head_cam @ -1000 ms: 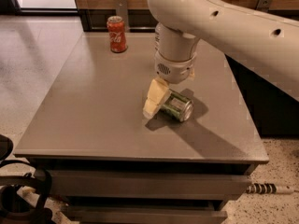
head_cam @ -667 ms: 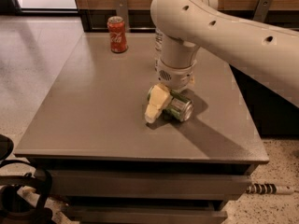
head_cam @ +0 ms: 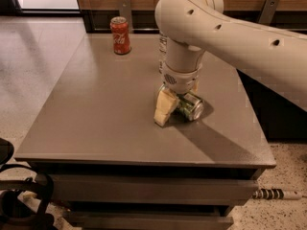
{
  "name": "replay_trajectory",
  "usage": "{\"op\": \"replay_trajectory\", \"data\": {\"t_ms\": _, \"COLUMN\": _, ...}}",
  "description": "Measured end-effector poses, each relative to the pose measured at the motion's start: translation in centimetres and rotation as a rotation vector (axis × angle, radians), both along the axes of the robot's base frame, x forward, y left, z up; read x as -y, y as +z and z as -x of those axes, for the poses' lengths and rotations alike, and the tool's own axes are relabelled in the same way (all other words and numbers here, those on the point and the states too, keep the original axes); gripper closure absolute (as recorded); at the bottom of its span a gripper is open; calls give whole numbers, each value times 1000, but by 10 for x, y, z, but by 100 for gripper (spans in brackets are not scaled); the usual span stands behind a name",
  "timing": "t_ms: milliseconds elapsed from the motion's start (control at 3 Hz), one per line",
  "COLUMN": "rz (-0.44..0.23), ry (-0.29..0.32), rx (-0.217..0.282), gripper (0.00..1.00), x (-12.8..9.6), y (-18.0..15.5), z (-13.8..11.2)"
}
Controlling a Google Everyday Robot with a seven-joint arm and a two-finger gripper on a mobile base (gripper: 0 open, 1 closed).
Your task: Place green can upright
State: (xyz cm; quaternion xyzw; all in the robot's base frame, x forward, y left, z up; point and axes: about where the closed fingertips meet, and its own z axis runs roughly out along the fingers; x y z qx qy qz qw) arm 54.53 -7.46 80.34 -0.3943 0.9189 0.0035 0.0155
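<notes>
The green can lies on its side, right of centre on the grey tabletop. The claw is down against the can, half open and closing, but whether it is holding it cannot be told.

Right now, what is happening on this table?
A robot arm has its gripper low over the table, right at the green can. The can lies on its side, not yet upright. A red can stands at the far corner, and a bottle is partly hidden behind the arm.
</notes>
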Motion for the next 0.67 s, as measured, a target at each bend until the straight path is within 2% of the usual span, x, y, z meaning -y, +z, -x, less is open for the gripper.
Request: {"op": "replay_trajectory", "data": {"t_ms": 667, "rz": 0, "ry": 0, "rx": 0, "gripper": 98, "x": 0, "y": 15, "z": 0}}
